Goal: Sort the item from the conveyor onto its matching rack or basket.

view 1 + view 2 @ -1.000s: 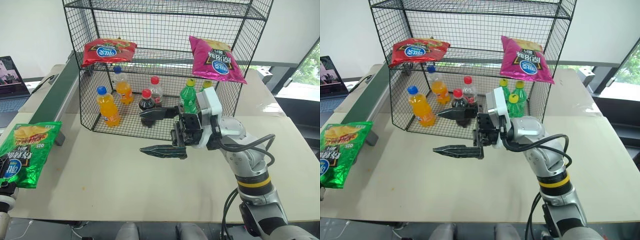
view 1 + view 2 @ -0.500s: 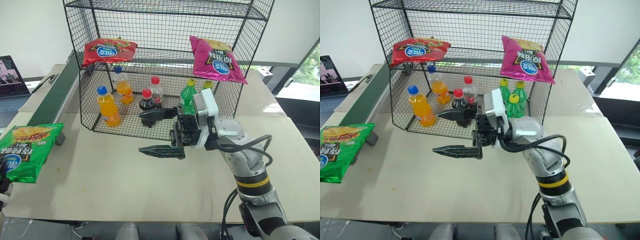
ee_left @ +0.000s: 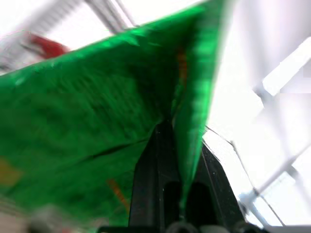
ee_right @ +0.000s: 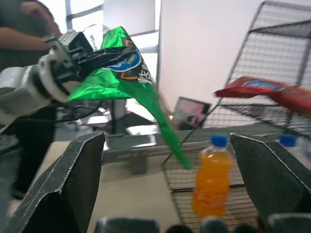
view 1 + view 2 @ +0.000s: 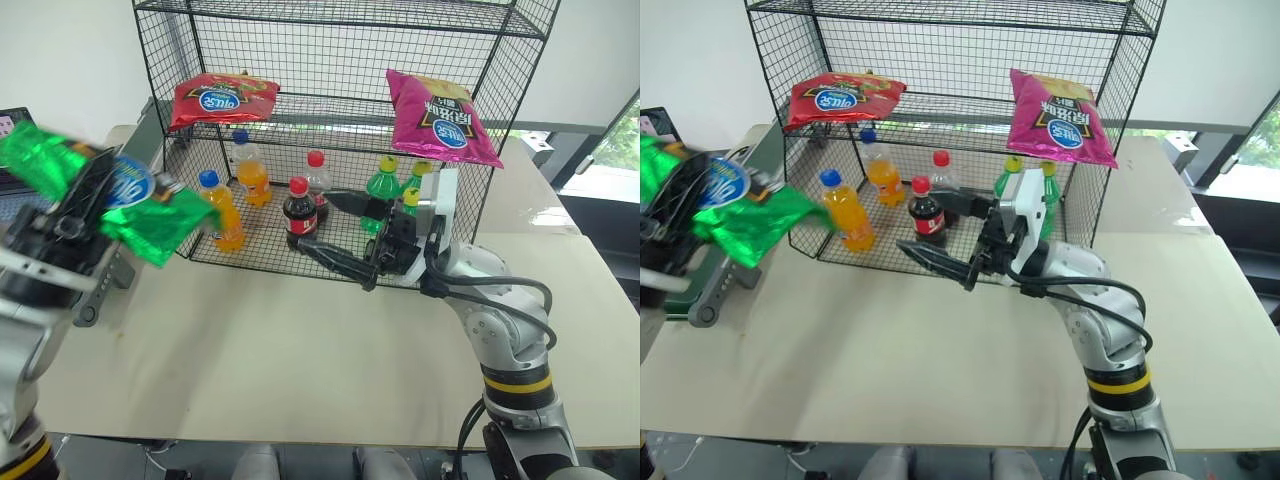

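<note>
Beige table (image 5: 300,360) holding black wire rack (image 5: 340,130); red bag (image 5: 220,98) and magenta bag (image 5: 440,118) sitting on middle tier, bottles below. Left gripper (image 5: 95,190) now swinging up and rightward, fingers clamped on green crisp bag (image 5: 150,215), which a second ago was resting at conveyor (image 5: 125,165). Bag now airborne near rack's left front corner. Right gripper (image 5: 345,235) waiting before rack, fingers spread wide, empty. Pickup done; placement on crisp tier looking next.

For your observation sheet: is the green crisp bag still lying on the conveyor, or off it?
Off it. The green crisp bag hangs in the air, clamped in the shut left pincer, above the table beside the conveyor.
</note>
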Robot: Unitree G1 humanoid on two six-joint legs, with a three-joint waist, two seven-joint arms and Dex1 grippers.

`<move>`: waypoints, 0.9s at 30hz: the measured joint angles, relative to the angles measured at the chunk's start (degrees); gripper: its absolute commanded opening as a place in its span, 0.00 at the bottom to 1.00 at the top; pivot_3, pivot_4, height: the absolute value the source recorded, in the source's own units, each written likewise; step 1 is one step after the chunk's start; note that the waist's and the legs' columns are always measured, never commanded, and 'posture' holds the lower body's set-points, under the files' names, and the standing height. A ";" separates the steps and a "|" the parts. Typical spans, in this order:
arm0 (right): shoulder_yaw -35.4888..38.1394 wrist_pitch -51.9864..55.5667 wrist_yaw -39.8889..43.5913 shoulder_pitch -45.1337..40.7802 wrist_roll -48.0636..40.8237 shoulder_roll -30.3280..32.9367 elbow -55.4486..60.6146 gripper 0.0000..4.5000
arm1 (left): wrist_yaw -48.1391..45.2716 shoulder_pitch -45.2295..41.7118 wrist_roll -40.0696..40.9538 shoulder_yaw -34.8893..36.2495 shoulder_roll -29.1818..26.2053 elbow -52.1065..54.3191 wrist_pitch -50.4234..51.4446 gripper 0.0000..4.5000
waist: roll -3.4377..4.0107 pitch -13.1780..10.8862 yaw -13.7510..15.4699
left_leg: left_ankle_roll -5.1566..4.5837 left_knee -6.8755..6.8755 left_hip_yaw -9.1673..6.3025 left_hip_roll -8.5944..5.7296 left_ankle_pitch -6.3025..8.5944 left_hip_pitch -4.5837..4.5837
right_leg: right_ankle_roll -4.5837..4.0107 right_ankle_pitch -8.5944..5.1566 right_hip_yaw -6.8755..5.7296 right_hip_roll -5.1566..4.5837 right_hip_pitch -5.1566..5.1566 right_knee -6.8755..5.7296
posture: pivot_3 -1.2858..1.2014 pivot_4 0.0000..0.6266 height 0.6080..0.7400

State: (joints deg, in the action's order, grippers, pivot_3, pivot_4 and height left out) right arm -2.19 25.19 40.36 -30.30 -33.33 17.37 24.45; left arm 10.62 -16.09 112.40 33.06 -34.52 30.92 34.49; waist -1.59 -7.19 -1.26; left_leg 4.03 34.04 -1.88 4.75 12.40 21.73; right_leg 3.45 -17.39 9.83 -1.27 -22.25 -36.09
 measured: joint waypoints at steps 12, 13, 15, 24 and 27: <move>2.84 -3.87 -16.26 3.49 8.96 -2.04 9.82 1.00 | -14.60 -41.82 -12.09 -19.87 12.40 -34.98 3.33 0.01 | 0.05 0.00 0.55 | 0.03 0.07 -0.25 -0.14 -0.08 0.18 | 0.05 0.05 -0.12 0.00 0.00 0.05 | 0.52 0.24 1.00; 2.64 -3.80 -17.23 4.33 9.52 -2.13 10.85 1.00 | -16.94 -44.48 -14.28 -20.30 13.91 -38.83 3.25 0.01 | 0.05 0.00 0.54 | 0.03 0.07 -0.28 -0.14 -0.08 0.21 | 0.05 0.05 -0.14 0.00 0.00 0.08 | 0.52 0.24 1.00; 2.11 -3.54 -18.48 5.14 10.05 -2.20 12.13 1.00 | -20.49 -48.20 -18.02 -20.57 15.89 -44.27 3.21 0.01 | 0.09 0.00 0.39 | 0.03 0.07 -0.29 -0.16 -0.08 0.23 | 0.05 0.05 -0.14 -0.01 -0.01 0.13 | 0.52 0.24 1.00; 2.07 -1.88 -22.07 6.71 10.69 -1.10 15.72 1.00 | -22.10 -44.05 -27.15 -17.86 21.21 -49.31 3.78 0.01 | 0.43 0.04 0.23 | -0.02 0.12 -0.33 -0.15 -0.12 0.24 | 0.07 0.04 -0.13 -0.01 0.00 0.05 | 0.52 0.24 1.00; 2.12 -1.25 -22.24 6.71 10.55 -0.71 15.80 1.00 | -17.03 -39.99 -27.15 -16.08 22.80 -45.47 4.70 0.01 | 0.43 0.04 0.41 | -0.02 0.17 -0.34 -0.15 -0.12 0.26 | 0.08 0.05 -0.13 -0.02 0.01 0.03 | 0.52 0.24 1.00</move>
State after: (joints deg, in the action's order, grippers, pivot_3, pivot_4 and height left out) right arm -0.07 23.93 18.12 -23.59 -22.78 16.66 40.25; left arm -6.41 -56.08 85.26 16.98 -11.72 -14.56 39.20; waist -1.16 -7.15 -0.84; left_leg 4.02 34.21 -2.22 4.60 12.29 21.99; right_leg 3.53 -17.34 9.69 -1.29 -22.24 -36.06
